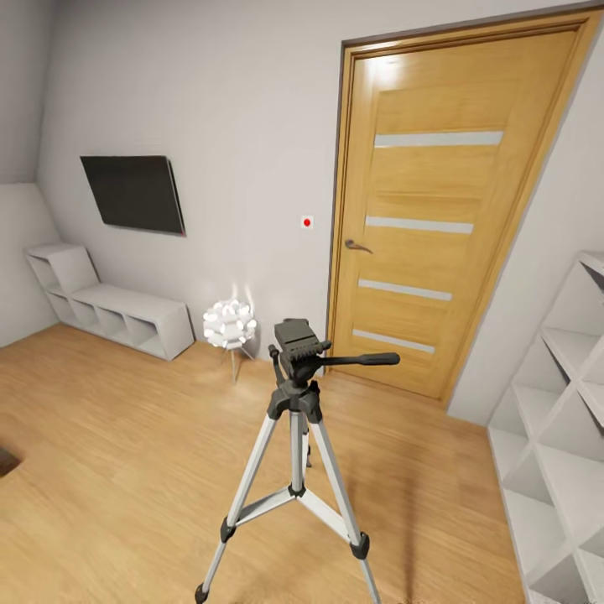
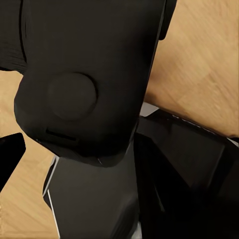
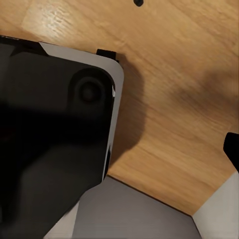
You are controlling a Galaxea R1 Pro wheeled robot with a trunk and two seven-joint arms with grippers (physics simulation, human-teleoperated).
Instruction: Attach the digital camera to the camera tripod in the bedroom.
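Facing the camera tripod (image 1: pixel 295 436) in the bedroom.
Standing mid-floor before the door (image 1: pixel 436 210), head bare, awaiting the camera; impossible telling either gripper's opening.

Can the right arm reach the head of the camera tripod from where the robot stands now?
Probably yes. The camera tripod stands on the wood floor directly ahead, low and central in the head view, with nothing in front of it. How far the arm reaches cannot be judged.

The head view looks forward and slightly down across the bedroom at the camera tripod (image 1: pixel 295 436) standing near before the oak door (image 1: pixel 436 210), while both wrist views face down, close over dark robot parts, sharing its plank floor (image 1: pixel 109 453).
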